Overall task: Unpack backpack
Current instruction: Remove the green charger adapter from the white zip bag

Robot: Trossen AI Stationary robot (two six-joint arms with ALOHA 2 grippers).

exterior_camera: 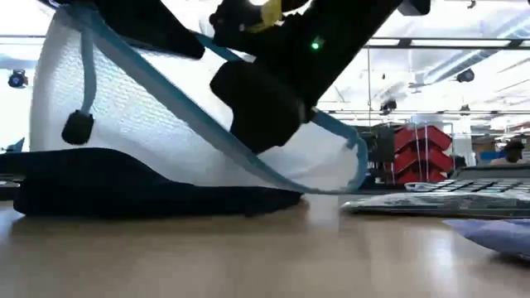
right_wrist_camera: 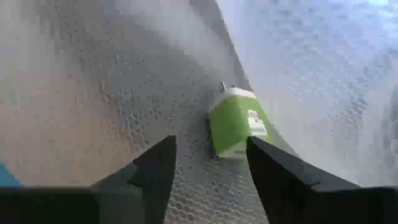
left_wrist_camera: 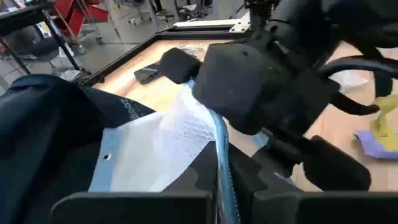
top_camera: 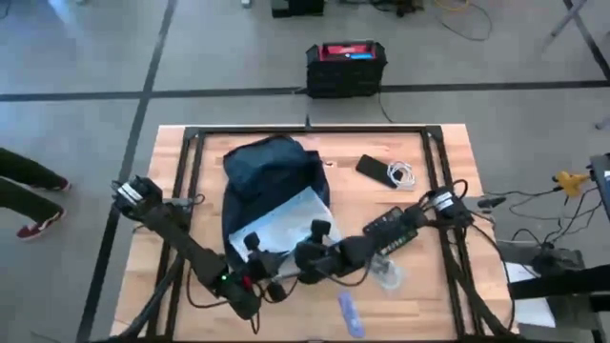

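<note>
Right gripper (right_wrist_camera: pixel 208 163) reaches inside the backpack's (top_camera: pixel 270 171) pale mesh lining (right_wrist_camera: pixel 112 81), its 2 fingers spread apart, with a small green object (right_wrist_camera: pixel 236 122) just beyond them, ungripped. We see the left gripper (left_wrist_camera: pixel 219 186) clamped on the blue-edged lining rim (left_wrist_camera: pixel 219 143). That backpack lies left of the table's (top_camera: pixel 434 286) middle.

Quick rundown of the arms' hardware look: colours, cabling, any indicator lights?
Both arms are dark, near-black, with blocky jointed links. The left arm shows a small green light and a red spot near its wrist. The right arm trails black cables from its base. The right end effector has two dark wedge-shaped fingers.
</note>
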